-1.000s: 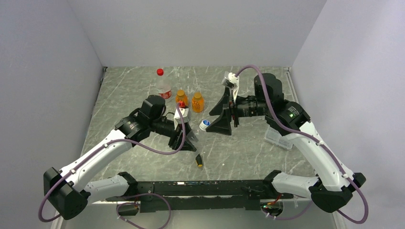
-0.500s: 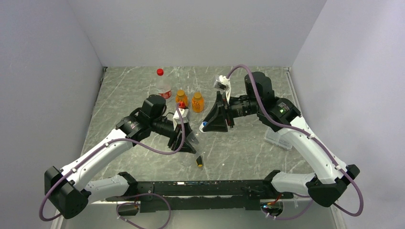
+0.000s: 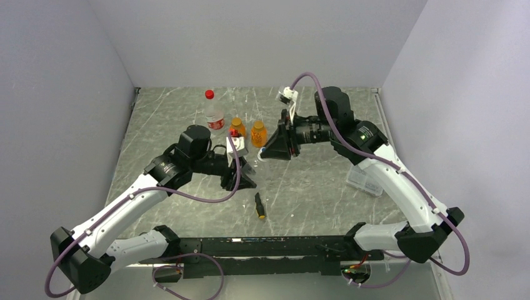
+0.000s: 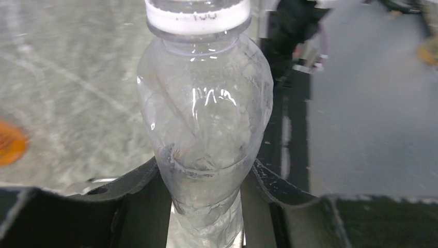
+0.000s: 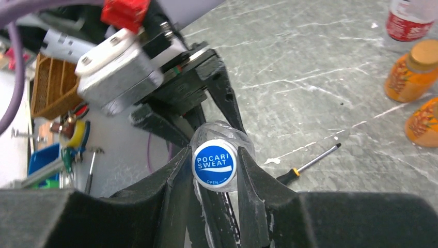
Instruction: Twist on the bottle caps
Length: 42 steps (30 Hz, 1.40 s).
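Left end effector (image 3: 244,178): closed on the clear bottle (image 4: 204,119), clamped round its narrow waist, neck pointing away from the wrist
Right end effector (image 5: 214,168): closed on the blue cap (image 5: 215,162), pinching its rim from both sides
Blue cap: between the right end effector's tips, printed face toward that wrist, sitting at the mouth of the clear bottle; how far it is threaded on cannot be told
Clear bottle: spans the gap between the two end effectors, its white neck ring (image 4: 196,18) at the far end from the left one
Orange bottles (image 3: 237,127) (image 3: 259,133): both capped, upright on the table (image 3: 312,194), just beside the right end effector and just beyond the left one
Tall bottle (image 3: 214,117): upright with its red cap (image 3: 209,94) on, past the orange bottles from the left end effector
Screwdriver (image 3: 259,205): lies flat on the table, near the left end effector, on the side toward the arm bases
Box (image 3: 365,181): on the table, well apart from the right end effector, beside that arm's forearm
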Each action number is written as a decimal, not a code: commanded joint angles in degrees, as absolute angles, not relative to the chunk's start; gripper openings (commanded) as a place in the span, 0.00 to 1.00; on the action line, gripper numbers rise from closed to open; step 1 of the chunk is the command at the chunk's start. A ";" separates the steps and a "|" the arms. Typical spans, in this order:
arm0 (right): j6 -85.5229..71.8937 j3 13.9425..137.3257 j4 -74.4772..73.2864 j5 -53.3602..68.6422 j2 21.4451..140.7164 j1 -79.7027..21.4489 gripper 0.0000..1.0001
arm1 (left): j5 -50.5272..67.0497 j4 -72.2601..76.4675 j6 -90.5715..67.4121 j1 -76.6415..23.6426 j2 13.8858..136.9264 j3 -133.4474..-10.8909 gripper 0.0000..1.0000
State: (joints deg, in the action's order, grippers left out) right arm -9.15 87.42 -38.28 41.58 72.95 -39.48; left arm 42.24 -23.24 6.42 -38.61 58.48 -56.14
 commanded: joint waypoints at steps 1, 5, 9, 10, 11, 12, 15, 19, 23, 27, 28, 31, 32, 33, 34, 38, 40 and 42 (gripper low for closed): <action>-20.87 92.75 -42.55 31.56 76.80 -41.66 0.00 | 18.92 -16.99 7.01 -38.41 56.95 -57.90 0.00; -29.02 96.65 -44.82 21.54 80.81 -44.16 0.00 | 8.91 -14.38 8.51 -38.86 56.14 -57.66 0.00; -34.35 99.77 -45.82 11.46 84.50 -47.79 0.00 | 2.44 -12.41 9.67 -39.73 55.99 -57.70 0.00; -35.39 99.83 -45.41 9.95 85.01 -48.11 0.00 | 1.24 -12.01 9.86 -39.99 55.98 -57.73 0.00; -36.36 99.91 -44.81 8.60 85.35 -48.78 0.00 | 0.67 -11.92 10.11 -40.13 55.94 -57.74 0.00; -36.79 99.86 -44.24 7.51 85.44 -49.05 0.00 | 0.52 -11.92 10.37 -40.24 55.97 -57.72 0.00; -36.48 99.47 -42.90 4.92 84.38 -49.09 0.01 | 3.33 -13.91 11.55 -40.25 55.69 -57.63 0.00; -33.27 99.37 -41.62 2.51 80.34 -47.27 0.38 | 8.21 -17.36 11.04 -40.25 54.52 -56.55 0.00; -27.41 97.83 -39.54 7.44 74.48 -42.48 0.82 | 16.53 -20.32 10.78 -40.17 53.50 -55.39 0.00; -16.99 94.43 -36.17 19.65 67.85 -39.30 1.00 | 31.11 -23.20 11.41 -39.82 53.42 -55.28 0.00; -14.09 93.31 -35.68 23.24 66.58 -39.28 1.00 | 34.69 -23.50 11.53 -39.74 53.50 -55.28 0.00; -7.12 88.50 -35.30 34.91 63.54 -39.24 1.00 | 46.41 -23.55 11.82 -39.64 54.04 -55.33 0.00; -4.88 87.76 -35.82 38.12 63.08 -39.26 0.99 | 49.80 -23.36 11.52 -39.64 54.36 -55.41 0.00; -4.07 87.13 -36.17 40.25 62.76 -39.27 0.99 | 53.15 -23.10 11.25 -39.64 54.85 -55.63 0.00; -3.44 86.62 -36.43 41.81 62.66 -39.24 0.99 | 55.92 -23.10 10.89 -39.64 55.48 -55.85 0.00; -2.40 85.38 -36.12 46.15 63.00 -39.65 0.92 | 63.15 -24.95 11.65 -39.64 58.66 -57.97 0.00; -2.35 84.88 -35.43 46.52 63.42 -40.00 0.89 | 65.13 -25.18 11.69 -39.64 59.80 -58.49 0.00; -2.14 84.98 -35.08 47.45 64.11 -40.64 0.85 | 65.92 -24.88 11.40 -39.64 60.38 -58.49 0.00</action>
